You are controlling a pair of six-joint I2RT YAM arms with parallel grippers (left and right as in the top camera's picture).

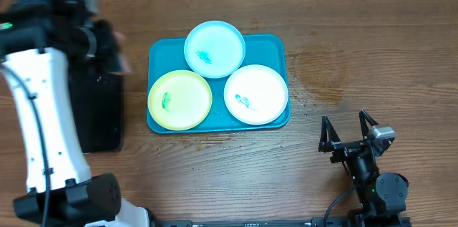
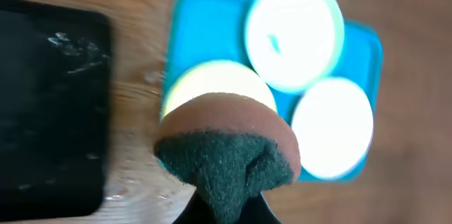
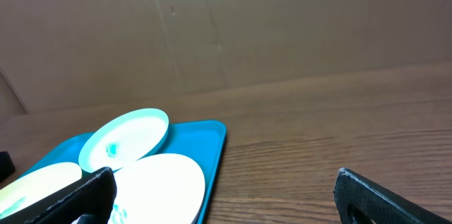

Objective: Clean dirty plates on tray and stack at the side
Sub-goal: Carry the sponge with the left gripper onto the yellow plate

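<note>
Nearest me, the right tool [image 1: 343, 118] sits well above the bench [image 1: 236, 170], fingers spread wide with nothing between them, well apart from the tray [image 1: 269, 46]. The black tray [image 1: 100, 119] lies at the left, just beside the turquoise one. Farther in, all three plates are on the tray. The yellow-green plate [image 1: 179, 99] is at its near left and the white plate [image 1: 256, 94] at its near right. The light blue plate [image 1: 215, 48] is at the back between them, its rim reaching past the tray's far edge. Each carries a teal smear in the centre. Beyond the black tray's far end, the left tool [image 1: 107, 44] is clenched on a brown sponge [image 2: 226, 146], dark green scouring face showing. It looks blurred overhead, so I can't tell its exact height.
</note>
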